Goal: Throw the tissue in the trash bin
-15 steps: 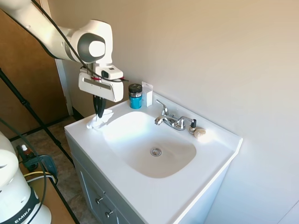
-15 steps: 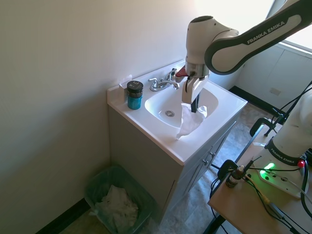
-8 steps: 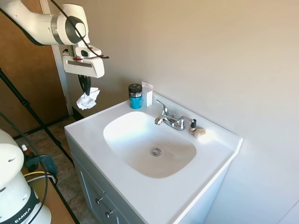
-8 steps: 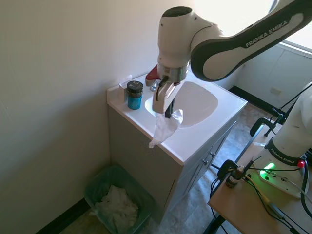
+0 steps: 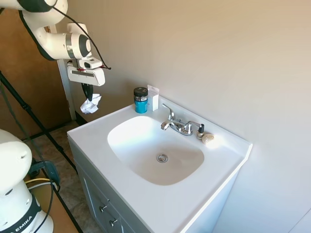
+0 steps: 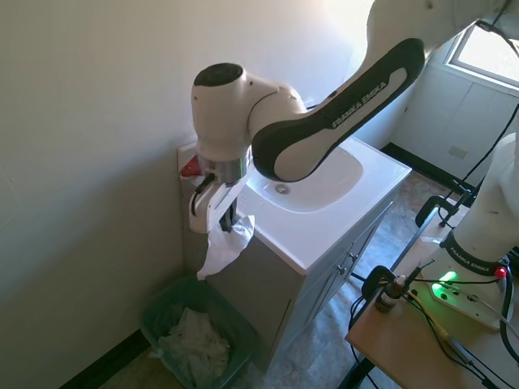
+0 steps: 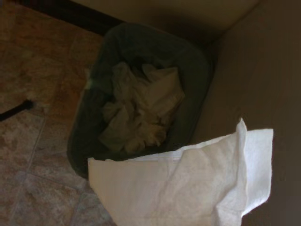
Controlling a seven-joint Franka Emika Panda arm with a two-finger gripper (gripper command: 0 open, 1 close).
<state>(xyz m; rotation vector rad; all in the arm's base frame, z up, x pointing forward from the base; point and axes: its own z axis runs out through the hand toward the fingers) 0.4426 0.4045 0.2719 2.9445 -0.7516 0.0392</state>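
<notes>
While hanging off the vanity's (image 6: 324, 243) side, the gripper (image 6: 228, 220) is pinching the tissue (image 6: 220, 251) between closed fingers, the white sheet dangling in the air above the trash bin (image 6: 162, 304) on the floor. Crumpled paper (image 7: 141, 113) is filling that bin. A blue jar (image 5: 141, 100) is standing on the counter.

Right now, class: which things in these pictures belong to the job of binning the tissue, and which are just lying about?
Belongs to the job:
- gripper, shut on the tissue
- tissue, hanging off the vanity's side, above the bin
- trash bin, on the floor, paper already inside

Just lying about:
- blue jar
- faucet
- beige lump
- sink
</notes>
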